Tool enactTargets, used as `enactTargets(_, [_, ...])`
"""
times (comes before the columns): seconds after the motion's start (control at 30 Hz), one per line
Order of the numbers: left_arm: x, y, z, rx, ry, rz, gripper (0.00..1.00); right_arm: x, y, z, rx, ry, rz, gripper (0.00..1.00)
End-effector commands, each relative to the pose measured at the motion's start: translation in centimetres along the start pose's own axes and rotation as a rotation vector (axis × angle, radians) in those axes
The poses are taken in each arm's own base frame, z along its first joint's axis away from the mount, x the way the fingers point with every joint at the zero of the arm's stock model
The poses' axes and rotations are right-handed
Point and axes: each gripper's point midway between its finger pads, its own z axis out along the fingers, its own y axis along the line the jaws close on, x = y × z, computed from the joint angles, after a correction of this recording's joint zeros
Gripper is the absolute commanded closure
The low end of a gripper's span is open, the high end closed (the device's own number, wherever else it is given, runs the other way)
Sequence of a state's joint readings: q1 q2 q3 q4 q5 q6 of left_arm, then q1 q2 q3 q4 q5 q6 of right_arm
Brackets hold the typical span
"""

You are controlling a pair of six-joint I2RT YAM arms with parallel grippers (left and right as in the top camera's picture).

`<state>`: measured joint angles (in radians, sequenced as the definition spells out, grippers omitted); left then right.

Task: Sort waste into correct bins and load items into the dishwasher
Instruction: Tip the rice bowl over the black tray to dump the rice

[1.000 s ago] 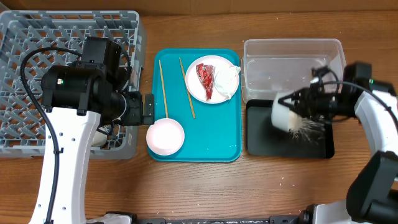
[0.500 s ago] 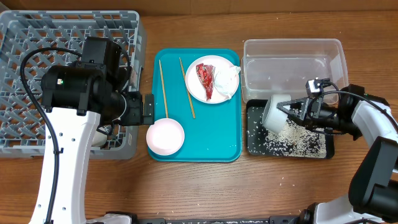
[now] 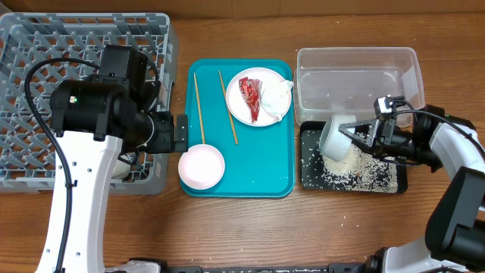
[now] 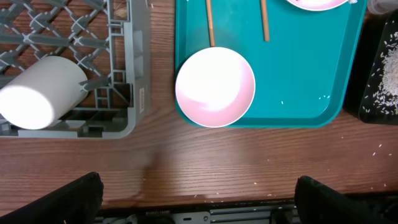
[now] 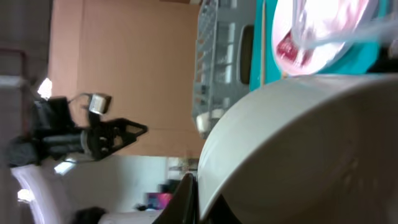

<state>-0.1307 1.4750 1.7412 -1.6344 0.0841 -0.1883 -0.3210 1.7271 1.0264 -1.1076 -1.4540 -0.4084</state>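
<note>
My right gripper (image 3: pixel 356 135) is shut on the rim of the grey-green bowl (image 3: pixel 336 138) and holds it tipped on its side over the black tray (image 3: pixel 307 176). The bowl fills the lower right of the right wrist view (image 5: pixel 311 149). White rice (image 3: pixel 362 173) lies scattered in the black tray. The white-pink plate (image 3: pixel 258 97) on the teal tray (image 3: pixel 250 171) carries the red wrapper (image 3: pixel 251 96) and the white napkin (image 3: pixel 278 96). Two chopsticks (image 3: pixel 199 106) lie beside it. The pale pink bowl (image 3: pixel 201 167) (image 4: pixel 215 87) sits at the tray's front left. My left gripper (image 4: pixel 199 196) is open and empty, near the grey rack (image 3: pixel 76 45).
The clear tub (image 3: pixel 356 76) stands behind the black tray. A white cup (image 4: pixel 40 93) lies on its side in the rack's front corner. A few rice grains lie on the wooden table near the black tray.
The bowl has poured its rice into the black tray; the falling rice has settled. My right gripper shifted slightly with the tipped bowl. The left arm has not moved.
</note>
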Motion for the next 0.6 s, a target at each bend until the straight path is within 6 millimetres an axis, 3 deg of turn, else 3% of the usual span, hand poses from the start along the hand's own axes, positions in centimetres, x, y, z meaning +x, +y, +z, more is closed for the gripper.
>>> enactTargets(0.0, [-0.1, 0.1, -0.4, -0.006, -0.016, -0.016, 0.00, -0.3, 0.0, -0.3, 0.019, -0.006, 0.123, 0.96])
enactTargets(0.07, [-0.1, 0.1, -0.4, -0.007, -0.016, -0.016, 0.00, 0.6, 1.4, -0.1, -0.008, 0.002, 0.020, 0.96])
enactTargets(0.13, [-0.1, 0.1, -0.4, -0.007, -0.016, -0.016, 0.00, 0.8, -0.2, 0.0, 0.086, 0.037, -0.062, 0.96])
enactTargets(0.17, [-0.1, 0.1, -0.4, -0.006, -0.016, -0.016, 0.00, 0.7, -1.4, -0.1, 0.147, 0.042, 0.026, 0.96])
enactTargets(0.2, [-0.1, 0.1, -0.4, -0.006, -0.016, -0.016, 0.00, 0.7, -1.4, -0.1, 0.142, 0.033, 0.159, 0.96])
enactTargets(0.23, [-0.1, 0.1, -0.4, -0.006, -0.016, -0.016, 0.00, 0.9, 0.0, 0.0, 0.074, 0.025, 0.210, 0.96])
enactTargets(0.3, [-0.1, 0.1, -0.4, -0.006, -0.016, -0.016, 0.00, 1.4, 1.9, 0.3, 0.007, 0.027, 0.039, 0.96])
enactTargets(0.33, [-0.1, 0.1, -0.4, -0.007, -0.016, -0.016, 0.00, 1.5, 1.2, 0.3, 0.054, 0.046, -0.040, 0.96])
enactTargets(0.37, [-0.1, 0.1, -0.4, -0.007, -0.016, -0.016, 0.00, 1.3, 0.2, 0.2, 0.108, 0.056, -0.021, 0.96])
enactTargets(0.43, [-0.1, 0.1, -0.4, -0.007, -0.016, -0.016, 0.00, 1.4, -0.6, 0.1, 0.162, 0.053, 0.182, 0.96])
enactTargets(0.57, [-0.3, 0.1, -0.4, -0.010, -0.021, -0.016, 0.00, 4.1, 2.1, 1.2, 0.231, 0.195, 0.021, 0.96])
